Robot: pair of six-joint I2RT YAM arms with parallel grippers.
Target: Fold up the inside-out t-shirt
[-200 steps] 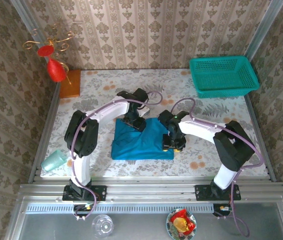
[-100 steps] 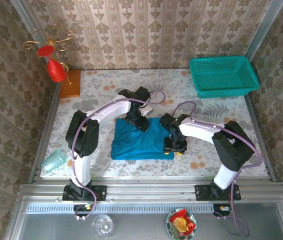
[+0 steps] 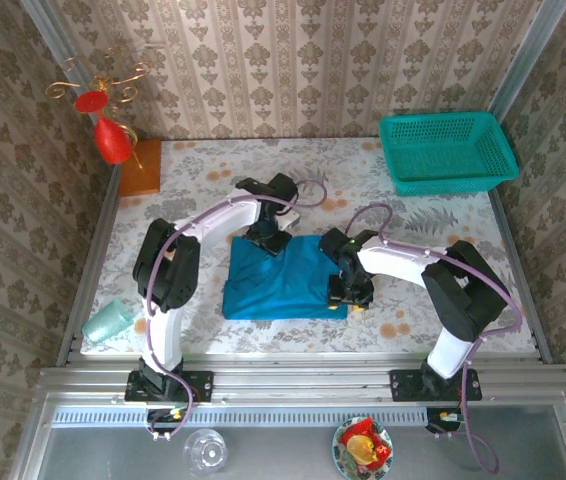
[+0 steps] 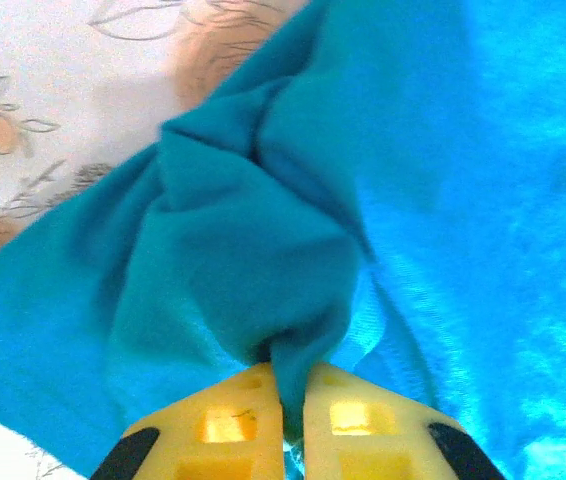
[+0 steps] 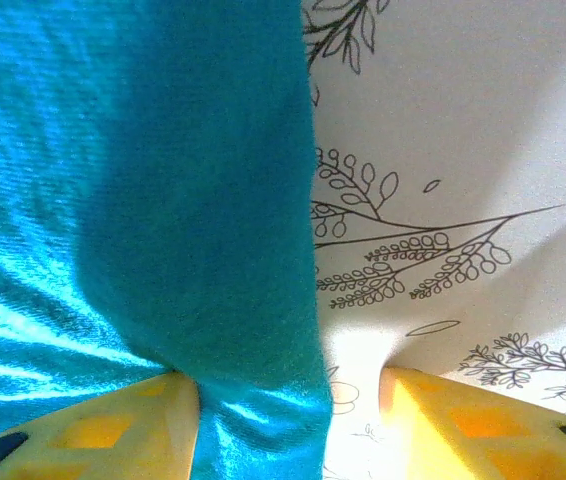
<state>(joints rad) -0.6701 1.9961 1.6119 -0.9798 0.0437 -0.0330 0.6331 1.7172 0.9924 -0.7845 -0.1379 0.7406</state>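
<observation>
Now the t-shirt (image 3: 283, 280) is pinched by the left gripper (image 4: 285, 385). The right gripper (image 5: 288, 385) is spread at its edge, and the basket (image 3: 449, 184) is placed well apart.

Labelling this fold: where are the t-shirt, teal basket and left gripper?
t-shirt (image 3: 278, 282), top view, middle of the cloth.
teal basket (image 3: 450, 185), top view, near wall.
left gripper (image 4: 285, 385), left wrist view, between its fingertips.

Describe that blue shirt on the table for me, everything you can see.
The t-shirt is plain bright blue soft cloth with no print. It lies as a roughly rectangular bundle in the middle of the flowered table. At its far edge the left gripper is shut on a bunched, wrinkled pinch of fabric. At its right edge the right gripper stands open, straddling the cloth's border. Sleeves cannot be made out.
</observation>
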